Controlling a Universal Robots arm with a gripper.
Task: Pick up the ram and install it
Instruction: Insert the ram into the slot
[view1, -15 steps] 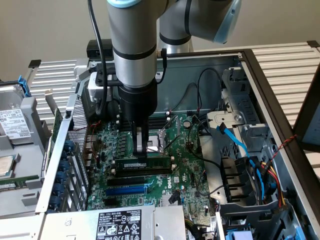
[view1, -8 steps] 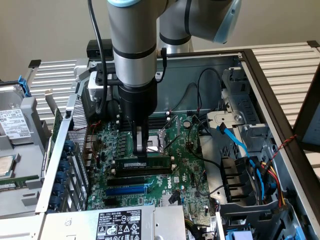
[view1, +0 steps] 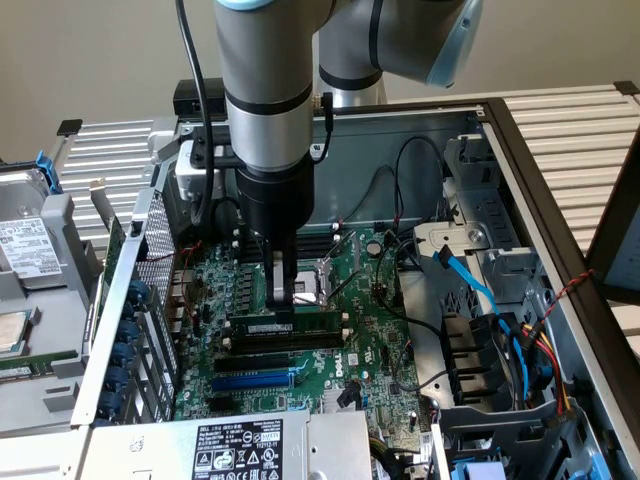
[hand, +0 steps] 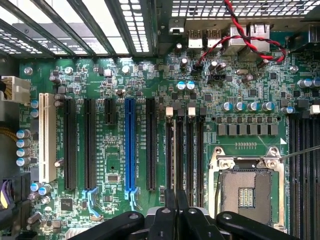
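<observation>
Pick done; gripper (view1: 284, 305) pinched narrow on ram (view1: 315, 325), upright just beside CPU socket (view1: 325, 275), install prob. underway, can't tell if seated.

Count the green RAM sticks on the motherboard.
1. The ram lies mid-board alongside the black slots, directly beneath the gripper; the arm could hide others.

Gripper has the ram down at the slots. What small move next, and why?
Probably a slight straight push down: the gripper is shut on the ram, which stands on edge, parallel to the black slot beside it, seemingly not yet seated.
</observation>
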